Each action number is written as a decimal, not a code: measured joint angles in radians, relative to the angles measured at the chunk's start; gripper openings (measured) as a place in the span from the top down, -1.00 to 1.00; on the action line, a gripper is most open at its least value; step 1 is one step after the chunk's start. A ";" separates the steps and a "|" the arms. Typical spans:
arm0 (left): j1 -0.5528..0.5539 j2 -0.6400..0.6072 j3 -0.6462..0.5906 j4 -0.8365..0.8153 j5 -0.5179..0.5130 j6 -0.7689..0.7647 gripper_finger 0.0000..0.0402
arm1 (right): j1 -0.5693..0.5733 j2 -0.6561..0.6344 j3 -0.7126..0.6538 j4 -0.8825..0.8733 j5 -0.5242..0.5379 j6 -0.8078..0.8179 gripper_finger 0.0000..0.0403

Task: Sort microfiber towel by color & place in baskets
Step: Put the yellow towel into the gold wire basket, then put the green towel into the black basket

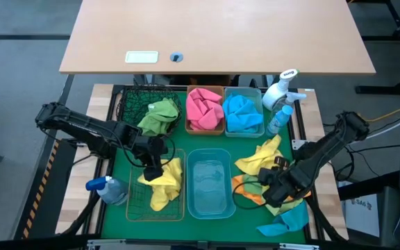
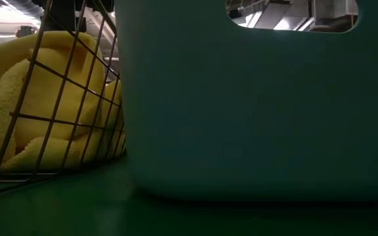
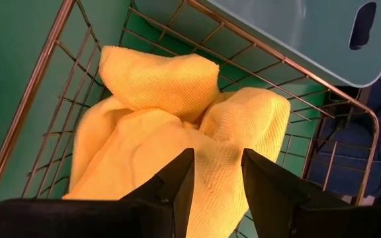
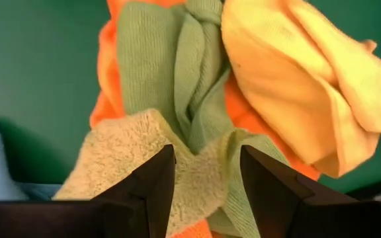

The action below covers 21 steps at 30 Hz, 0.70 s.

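Note:
My left gripper [image 1: 154, 167] hangs over the rectangular wire basket [image 1: 136, 208] at the near left and is part open above the yellow towel [image 3: 157, 86] lying in it. My right gripper [image 1: 273, 193] is low over the loose pile at the near right, part open above a green towel [image 4: 177, 86] that lies over an orange towel [image 4: 104, 99], beside another yellow towel [image 4: 296, 86]. A blue towel [image 1: 290, 219] lies nearer the table's front edge. The low view shows only the wire basket [image 2: 58, 118] and the pale blue bin [image 2: 254, 105], no gripper. My left gripper holds nothing, its two fingers apart above the yellow towel [image 3: 217, 165], coming from above. The towel lies bunched on the wire basket's floor. My right gripper holds nothing, its two fingers apart above the green towel, slanting. The towel's creases run toward the fingers. Its far part lies on the orange towel.
At the far side stand the dark green mesh basket [image 1: 132, 104] with a green towel, the amber bin [image 1: 188, 128] with pink towels and the blue bin [image 1: 228, 132] with blue towels. The pale blue bin [image 1: 209, 201] sits in the middle. Spray bottles stand at the far right [image 1: 282, 87] and the near left [image 1: 106, 189].

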 joint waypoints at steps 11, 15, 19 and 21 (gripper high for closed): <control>0.000 0.000 0.000 0.000 0.000 0.000 0.40 | -0.002 0.053 0.000 -0.029 -0.008 -0.003 0.18; 0.000 0.000 0.000 0.004 0.001 0.016 0.40 | -0.003 0.053 0.000 -0.053 -0.008 -0.003 0.38; 0.000 -0.013 0.000 0.000 0.014 0.034 0.40 | -0.003 0.053 0.000 -0.072 -0.008 -0.005 0.78; 0.000 -0.030 0.000 -0.004 0.021 0.034 0.40 | -0.003 0.053 0.000 -0.069 -0.008 -0.014 0.94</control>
